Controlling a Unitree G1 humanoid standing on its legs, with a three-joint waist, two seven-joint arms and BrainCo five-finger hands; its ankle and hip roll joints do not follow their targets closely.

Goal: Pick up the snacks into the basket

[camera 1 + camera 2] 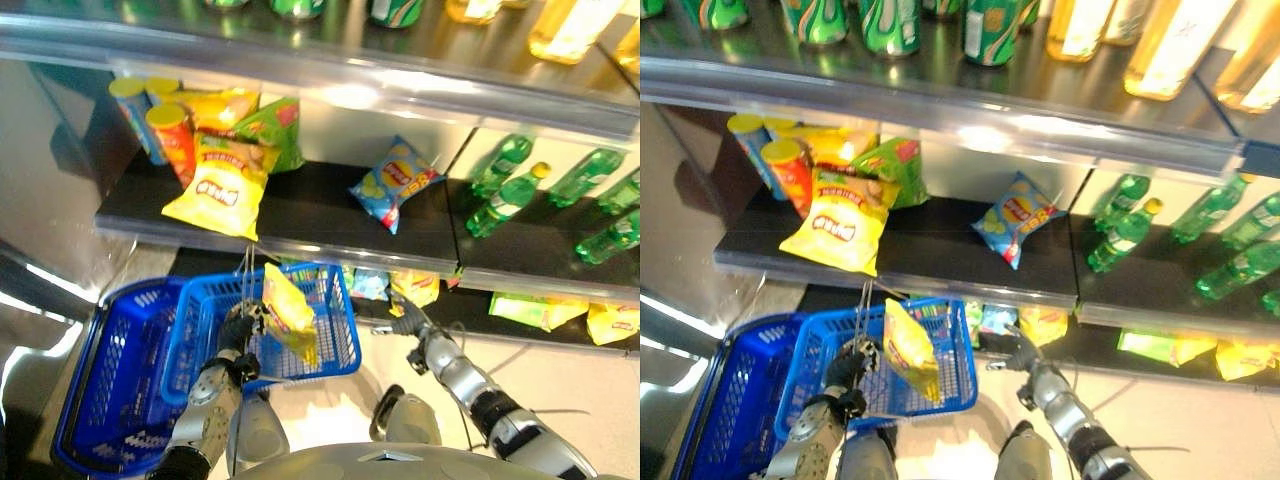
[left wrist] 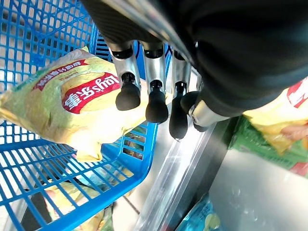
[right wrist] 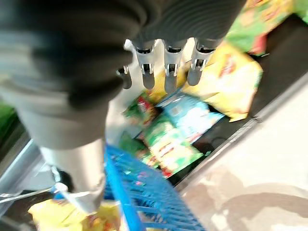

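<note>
A light blue basket [image 1: 342, 330] hangs from my left hand above the floor. A yellow crisp bag [image 1: 288, 312] sits tilted inside it, leaning over the wall near my left hand [image 1: 238, 330]. That hand's fingers [image 2: 155, 96] are curled at the basket's thin wire handle [image 1: 246, 275], which stands upright. The bag [image 2: 72, 106] shows just past those fingers. My right hand [image 1: 412, 322] is to the right of the basket, apart from the bag, its fingers [image 3: 166, 72] relaxed and holding nothing. It points at the bags on the bottom shelf [image 3: 187, 120].
A darker blue basket [image 1: 100, 380] sits left of the light one. The middle shelf [image 1: 320, 215] holds a yellow bag [image 1: 218, 185], a green bag [image 1: 275, 130], a blue bag [image 1: 395, 182], crisp tubes [image 1: 170, 135] and green bottles [image 1: 510, 190]. More bags [image 1: 530, 310] lie lower right.
</note>
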